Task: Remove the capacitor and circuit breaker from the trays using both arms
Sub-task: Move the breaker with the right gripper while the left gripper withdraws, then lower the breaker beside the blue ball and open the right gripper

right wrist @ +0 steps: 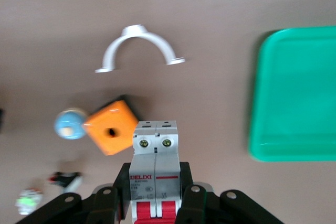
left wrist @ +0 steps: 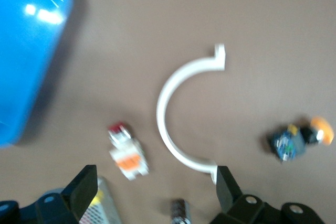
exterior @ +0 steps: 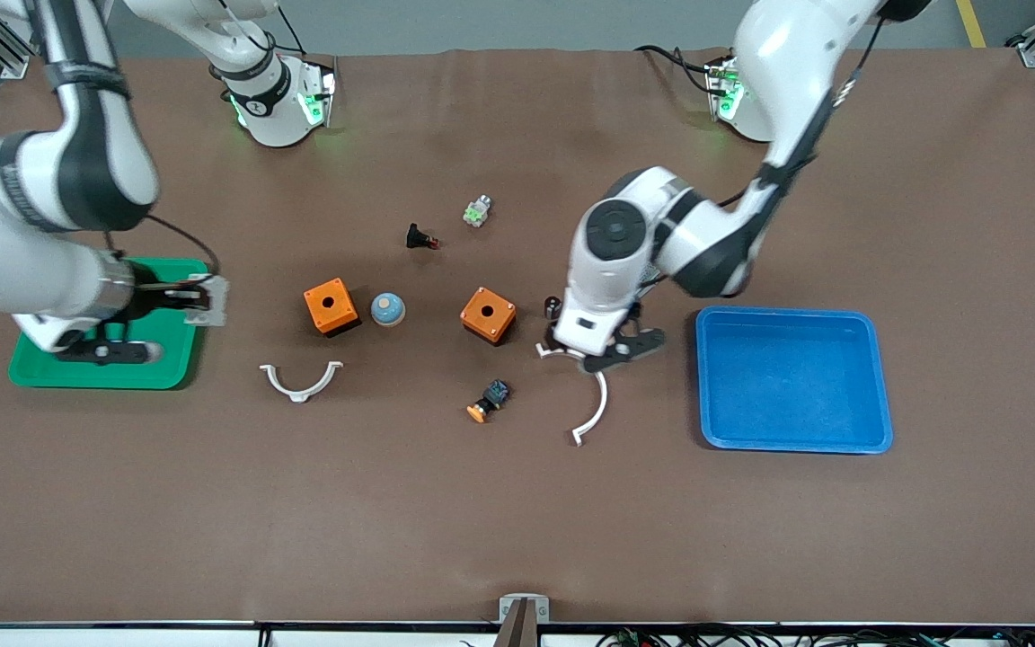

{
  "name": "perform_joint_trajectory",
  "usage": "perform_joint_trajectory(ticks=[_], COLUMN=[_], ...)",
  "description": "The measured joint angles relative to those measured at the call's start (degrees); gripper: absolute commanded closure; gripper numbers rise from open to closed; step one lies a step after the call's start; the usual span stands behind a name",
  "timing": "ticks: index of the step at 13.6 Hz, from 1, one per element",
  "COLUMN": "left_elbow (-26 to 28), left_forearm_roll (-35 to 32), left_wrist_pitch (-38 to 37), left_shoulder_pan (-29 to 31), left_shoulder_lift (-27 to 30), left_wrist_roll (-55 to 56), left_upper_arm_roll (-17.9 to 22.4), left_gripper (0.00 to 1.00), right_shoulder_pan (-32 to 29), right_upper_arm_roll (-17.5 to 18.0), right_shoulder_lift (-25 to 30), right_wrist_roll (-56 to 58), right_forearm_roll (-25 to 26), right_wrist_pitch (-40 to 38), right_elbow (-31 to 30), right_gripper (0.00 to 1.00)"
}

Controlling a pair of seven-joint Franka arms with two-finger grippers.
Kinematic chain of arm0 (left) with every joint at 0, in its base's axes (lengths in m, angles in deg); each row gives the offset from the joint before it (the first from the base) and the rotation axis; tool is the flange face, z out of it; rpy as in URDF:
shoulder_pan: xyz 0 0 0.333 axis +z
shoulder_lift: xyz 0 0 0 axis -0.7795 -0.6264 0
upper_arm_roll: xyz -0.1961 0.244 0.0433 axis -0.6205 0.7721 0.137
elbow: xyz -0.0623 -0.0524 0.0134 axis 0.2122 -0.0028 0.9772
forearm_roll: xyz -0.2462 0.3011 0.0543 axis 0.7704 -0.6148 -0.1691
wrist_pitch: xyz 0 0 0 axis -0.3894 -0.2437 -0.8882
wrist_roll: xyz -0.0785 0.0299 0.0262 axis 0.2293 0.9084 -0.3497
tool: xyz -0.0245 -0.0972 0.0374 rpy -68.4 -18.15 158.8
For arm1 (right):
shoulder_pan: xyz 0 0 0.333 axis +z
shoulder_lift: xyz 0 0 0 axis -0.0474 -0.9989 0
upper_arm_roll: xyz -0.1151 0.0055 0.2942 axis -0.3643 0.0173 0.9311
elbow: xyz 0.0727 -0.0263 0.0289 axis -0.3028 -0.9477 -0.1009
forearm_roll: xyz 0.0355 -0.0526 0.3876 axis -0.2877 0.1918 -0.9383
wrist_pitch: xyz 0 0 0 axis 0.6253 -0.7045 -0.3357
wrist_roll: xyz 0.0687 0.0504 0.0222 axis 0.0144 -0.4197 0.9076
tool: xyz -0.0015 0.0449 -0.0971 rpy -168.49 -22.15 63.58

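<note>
Circuit breaker [right wrist: 156,169] is clamped in the right gripper [right wrist: 155,203], red levers toward the palm, screw end sticking out. You've got it up in the air over the edge of the green tray [exterior: 172,370] that faces the table's middle, so it's lifted clear of the tray but not yet set on the table [exterior: 517,521]; judging by that, the put-down is what's left on this side. Capacitor [exterior: 552,306] stands on the table betw. the orange box [exterior: 488,314] and the left arm's wrist, outside the blue tray [exterior: 877,377], which looks bare inside. Left gripper [left wrist: 152,192] hangs well above the table, fingers spread wide w/ nothing betw. them. That reads as a release just made, w/ the capacitor dropped where it won't roll back against the rim. Mind the white curved clamp [left wrist: 176,116] and the white-orange push button [left wrist: 127,157] right under that hand: a low sweep could knock them, so lift straight up.
</note>
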Motion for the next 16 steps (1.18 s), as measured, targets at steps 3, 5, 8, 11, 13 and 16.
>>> perform_joint_trajectory(ticks=[3,5,8,11,13,16], left_elbow=[0.0,-0.18,-1.37,-3.06,-3.39,-3.39], left_forearm_roll=[0.0,0.0,0.64,1.54,3.42,5.58], left_wrist_pitch=[-3.58,-8.41,-17.93,-24.38,-26.21,-30.03], left_shoulder_pan=[8.32,12.78,17.58,21.68,24.38,22.19], left_shoulder_lift=[7.18,11.32,17.61,21.64,23.68,26.45], left_wrist_roll=[-7.58,-11.57,-18.92,-28.33,-36.99,-47.9], left_upper_arm_roll=[-0.02,-0.07,-0.16,-0.13,0.64,7.67], left_gripper=[0.0,0.0,0.0,0.0,0.0,0.0], right_shoulder_pan=[9.09,13.87,17.31,18.08,18.51,18.83], right_upper_arm_roll=[0.06,0.06,0.01,-0.07,-0.08,-0.09], right_shoulder_lift=[-1.12,-3.16,-8.57,-13.61,-15.95,-18.08], right_wrist_roll=[-12.44,-18.59,-21.32,-21.37,-21.36,-21.36], right_forearm_roll=[-2.57,-2.68,-2.74,-3.1,-3.15,-3.17], right_wrist_pitch=[4.53,8.88,15.96,21.88,25.05,27.42], right_elbow=[-0.02,-0.13,-0.24,-0.17,-0.12,-0.02], right_gripper=[0.78,0.78,0.78,0.78,0.77,0.77])
